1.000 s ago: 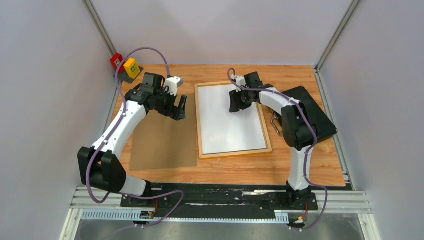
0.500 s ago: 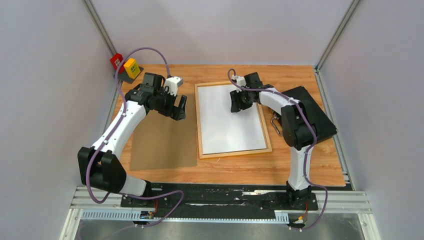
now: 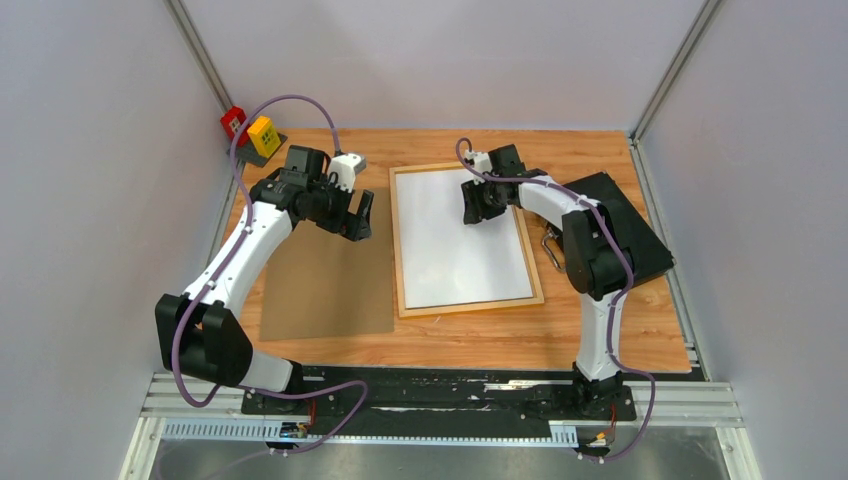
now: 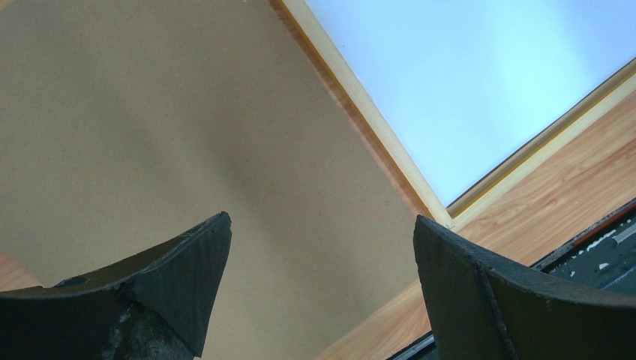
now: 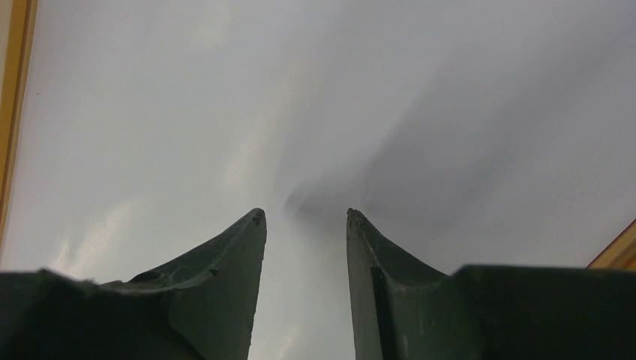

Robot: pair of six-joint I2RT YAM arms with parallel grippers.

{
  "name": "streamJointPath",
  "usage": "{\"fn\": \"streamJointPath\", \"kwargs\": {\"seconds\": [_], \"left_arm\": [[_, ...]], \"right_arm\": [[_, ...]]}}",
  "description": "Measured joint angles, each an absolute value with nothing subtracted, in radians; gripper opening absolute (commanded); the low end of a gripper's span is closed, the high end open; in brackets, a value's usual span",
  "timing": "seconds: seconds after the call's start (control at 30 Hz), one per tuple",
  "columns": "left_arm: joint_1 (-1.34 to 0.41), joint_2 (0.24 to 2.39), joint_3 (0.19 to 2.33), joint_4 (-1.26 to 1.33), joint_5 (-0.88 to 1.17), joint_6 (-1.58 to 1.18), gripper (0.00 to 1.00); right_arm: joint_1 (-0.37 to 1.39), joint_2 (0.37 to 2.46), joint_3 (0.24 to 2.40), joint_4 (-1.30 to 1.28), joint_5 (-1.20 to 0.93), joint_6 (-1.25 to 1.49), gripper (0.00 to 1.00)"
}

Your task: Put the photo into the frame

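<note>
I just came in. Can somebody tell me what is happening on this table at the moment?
Two robot arms are putting a photo into a frame. The frame lies back up on the table, and the photo appears to lie inside it, white back up. The right gripper points down at the far part of the photo, its fingers a little apart with nothing between them. The left gripper hangs wide open above the brown backing panel beside the frame, holding nothing.
</note>
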State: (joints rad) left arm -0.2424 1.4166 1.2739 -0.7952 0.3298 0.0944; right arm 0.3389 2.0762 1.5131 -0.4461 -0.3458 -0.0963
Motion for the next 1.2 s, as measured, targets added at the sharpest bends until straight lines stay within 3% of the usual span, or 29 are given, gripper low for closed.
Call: {"fn": "streamJointPath", "kwargs": {"seconds": [1.2], "left_arm": [[-0.242,1.415,1.271,-0.795,0.330,0.096,0.98]], "right_arm": [[0.319,2.076,1.486,-0.442,-0.296,-0.099,0.44]]}}
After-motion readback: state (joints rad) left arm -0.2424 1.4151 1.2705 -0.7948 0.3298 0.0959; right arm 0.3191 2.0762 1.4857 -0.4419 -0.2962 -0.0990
